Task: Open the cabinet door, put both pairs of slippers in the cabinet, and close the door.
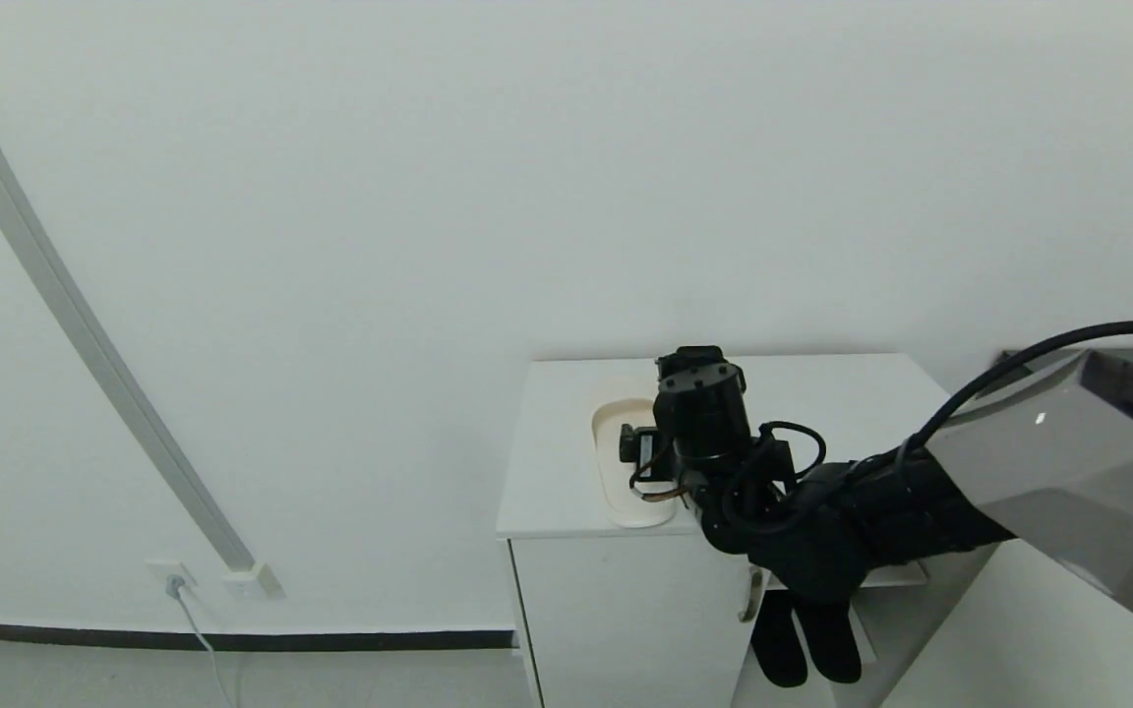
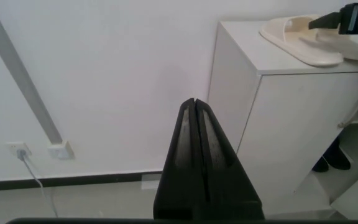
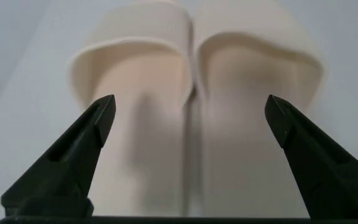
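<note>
1. Right end effector (image 3: 190, 104): jaws spread wide, one at each side of the cream slippers (image 3: 241, 81), which lie side by side on the cabinet (image 1: 626, 610) top.
2. Left end effector (image 2: 194, 106): clenched on nothing, held low, apart from the cabinet.
3. Black slippers (image 1: 807, 639): seen shelved inside the open cabinet.
4. Risk: if the pair is pinched off-centre, one slipper may be left behind or pushed off the top's edge.

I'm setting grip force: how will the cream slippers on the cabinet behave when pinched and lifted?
The cream slippers look thick and moulded, so probably light and squashy, not floppy. Lying flat on the cabinet top, they should not roll. Their smooth surfaces might slide apart in the open right gripper.
</note>
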